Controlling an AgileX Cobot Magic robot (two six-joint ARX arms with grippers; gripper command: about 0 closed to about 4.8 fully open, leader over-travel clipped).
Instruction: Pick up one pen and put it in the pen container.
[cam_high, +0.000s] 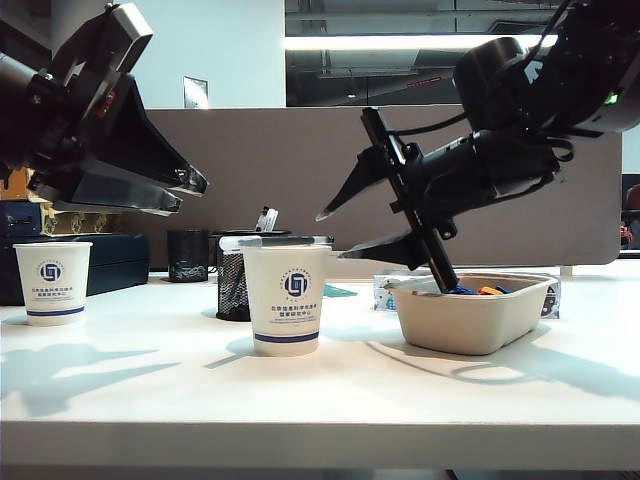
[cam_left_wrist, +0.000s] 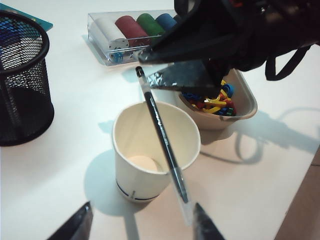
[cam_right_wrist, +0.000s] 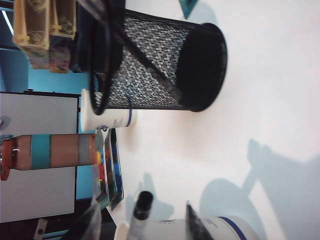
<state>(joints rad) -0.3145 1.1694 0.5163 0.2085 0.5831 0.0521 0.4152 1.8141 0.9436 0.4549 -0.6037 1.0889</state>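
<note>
Your pen (cam_left_wrist: 162, 137) is lying level across the rim of the near paper cup (cam_left_wrist: 145, 170), long axis running between the left gripper's (cam_left_wrist: 142, 226) half-open, empty jaws toward the right gripper (cam_high: 350, 230). That one is half open too, holding nothing, hanging beside the pen. The pen container (cam_right_wrist: 160, 67) is standing just beyond; its inside is hard to make out.

Both arms raised, both grippers partly open and empty.

In the exterior view the left gripper (cam_high: 185, 192) hangs high at about ten o'clock, pointing toward three o'clock and slightly down. The right gripper (cam_high: 352, 232) sits just right of centre, its arm entering from two o'clock, and points down toward eight o'clock, fingers (cam_high: 345, 190) partly apart.
</note>
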